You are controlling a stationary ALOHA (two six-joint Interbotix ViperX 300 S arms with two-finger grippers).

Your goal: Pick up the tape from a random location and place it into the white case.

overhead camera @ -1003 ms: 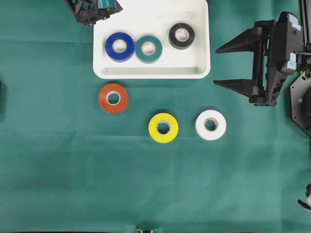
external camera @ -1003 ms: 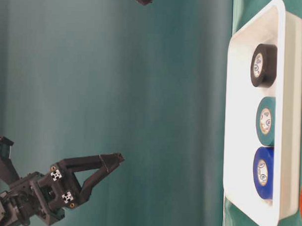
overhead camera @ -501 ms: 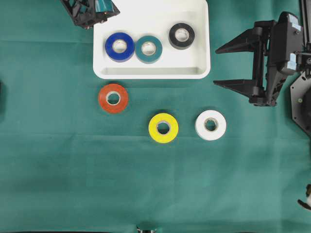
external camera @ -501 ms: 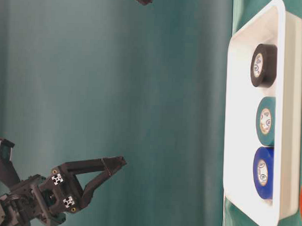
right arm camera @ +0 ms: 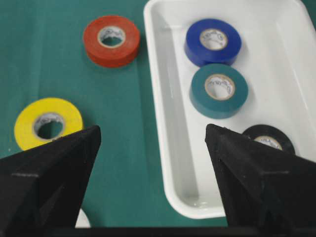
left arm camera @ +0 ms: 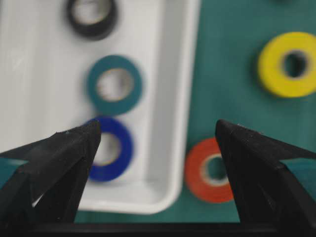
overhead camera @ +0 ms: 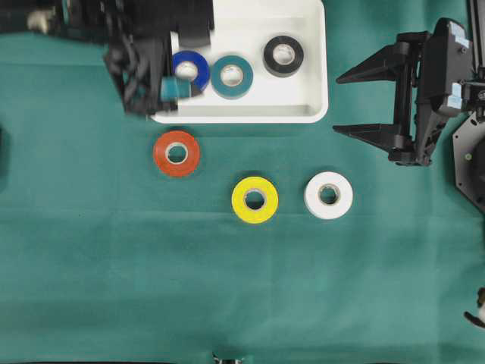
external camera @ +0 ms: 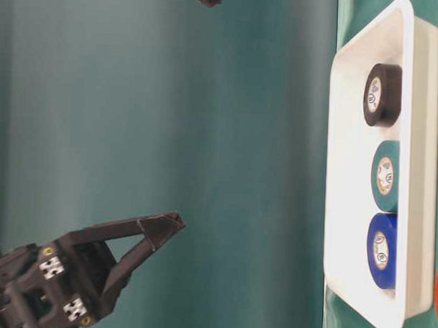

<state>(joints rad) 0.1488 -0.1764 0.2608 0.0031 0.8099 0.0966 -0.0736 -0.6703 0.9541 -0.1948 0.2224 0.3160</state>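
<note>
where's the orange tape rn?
In the overhead view the orange tape lies on the green cloth, left of centre, just below the white case's lower-left corner and up-left of the yellow tape.

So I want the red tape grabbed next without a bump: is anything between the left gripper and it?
Nothing visible. The left gripper hangs open over the white case's near rim, and the red tape lies on bare cloth just outside it.

Blue tape (right arm camera: pixel 213 41), teal tape (right arm camera: pixel 218 90) and black tape (right arm camera: pixel 268 140) are held in the white case (right arm camera: pixel 165 123). Orange tape (right arm camera: pixel 111 40) and yellow tape (right arm camera: pixel 48 123) are seen on the green cloth (right arm camera: pixel 123 148) beside its rim. The right gripper (right arm camera: pixel 153 143) is spread wide, empty.
</note>
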